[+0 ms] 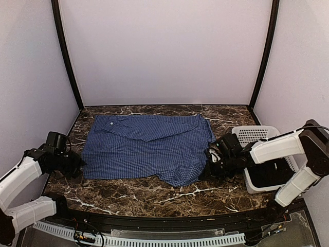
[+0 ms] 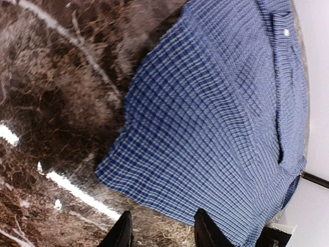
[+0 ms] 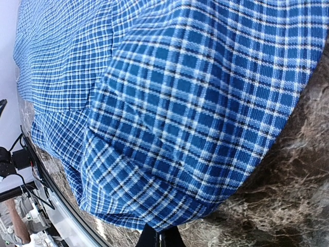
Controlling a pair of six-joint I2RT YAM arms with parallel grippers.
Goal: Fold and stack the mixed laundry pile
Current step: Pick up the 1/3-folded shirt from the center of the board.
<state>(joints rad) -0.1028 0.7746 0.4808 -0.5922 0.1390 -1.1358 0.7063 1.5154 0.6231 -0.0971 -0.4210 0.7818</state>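
Firstly, findings as inspected:

1. The checked shirt (image 1: 149,146) lay spread flat on the surface (image 1: 154,198), its long axis running left to right across the top view, collar towards the far left.
2. The right end effector (image 3: 160,237) was closed at the shirt's near right hem. The cloth rose in a fold to meet the tips, so it was judged to be pinching that hem.
3. The left end effector (image 2: 163,227) stood open with nothing between its fingers, low over bare surface just beside the shirt's near left corner. The shirt lay ahead of it, towards the right arm.
4. Each arm was therefore nearest its own end of the shirt. The coming move was judged to turn on the left side taking hold of its corner to match the right.
5. The white perforated basket (image 1: 257,134) sat at the right edge, beside the shirt and partly under the right arm.
6. It held a dark mass (image 1: 270,175), probably the black garment, though this could not be confirmed
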